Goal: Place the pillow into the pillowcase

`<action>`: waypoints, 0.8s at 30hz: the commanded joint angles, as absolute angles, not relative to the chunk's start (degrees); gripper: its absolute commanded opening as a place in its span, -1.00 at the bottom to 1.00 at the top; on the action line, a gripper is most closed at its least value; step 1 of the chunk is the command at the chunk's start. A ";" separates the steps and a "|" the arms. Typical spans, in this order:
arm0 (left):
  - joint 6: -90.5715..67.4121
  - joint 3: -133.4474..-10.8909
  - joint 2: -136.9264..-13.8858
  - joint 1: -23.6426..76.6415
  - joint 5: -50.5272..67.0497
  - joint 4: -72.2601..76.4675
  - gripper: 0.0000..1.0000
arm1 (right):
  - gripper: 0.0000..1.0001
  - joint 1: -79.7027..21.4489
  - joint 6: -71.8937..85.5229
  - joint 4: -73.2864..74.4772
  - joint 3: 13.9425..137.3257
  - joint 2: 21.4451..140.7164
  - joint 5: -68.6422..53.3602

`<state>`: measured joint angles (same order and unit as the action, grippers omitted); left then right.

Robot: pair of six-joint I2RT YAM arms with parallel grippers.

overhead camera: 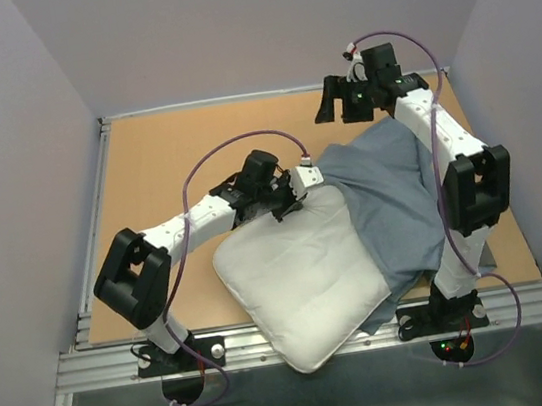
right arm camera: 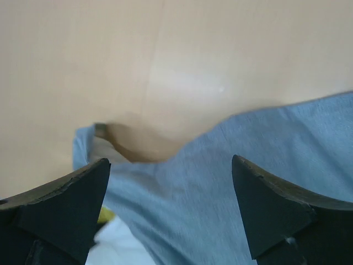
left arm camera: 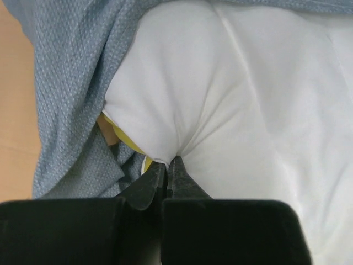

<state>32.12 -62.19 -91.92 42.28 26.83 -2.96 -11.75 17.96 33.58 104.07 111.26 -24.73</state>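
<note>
The white pillow lies at the near middle of the table, its near corner over the front edge. The grey-blue pillowcase lies crumpled to its right and partly under it. My left gripper is shut on the pillow's far corner; in the left wrist view the fingers pinch white pillow fabric, with the yellow band and the pillowcase beside it. My right gripper is open and empty, raised over the pillowcase's far edge.
The brown tabletop has a raised metal rim on the left and far sides. A metal rail runs along the front edge. Grey walls enclose the table.
</note>
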 commanded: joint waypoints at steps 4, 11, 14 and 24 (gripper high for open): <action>12.59 -65.03 -98.94 36.58 27.08 -1.40 -1.00 | 0.92 -14.59 -7.73 43.15 87.64 97.83 -7.40; -2.63 -68.03 -105.64 19.88 19.35 -0.35 -1.00 | 0.94 -10.21 -10.72 44.29 93.68 100.80 2.26; -4.22 -66.19 -103.98 15.65 17.32 1.58 -1.00 | 0.94 -6.68 -12.30 46.05 96.76 102.74 4.66; -8.09 -64.40 -101.49 25.64 13.62 7.63 -1.00 | 0.79 -1.05 -10.56 50.97 106.87 106.70 -9.98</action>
<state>-5.98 -61.49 -101.23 16.29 13.17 4.12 0.54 -11.57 48.95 100.55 106.87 -0.32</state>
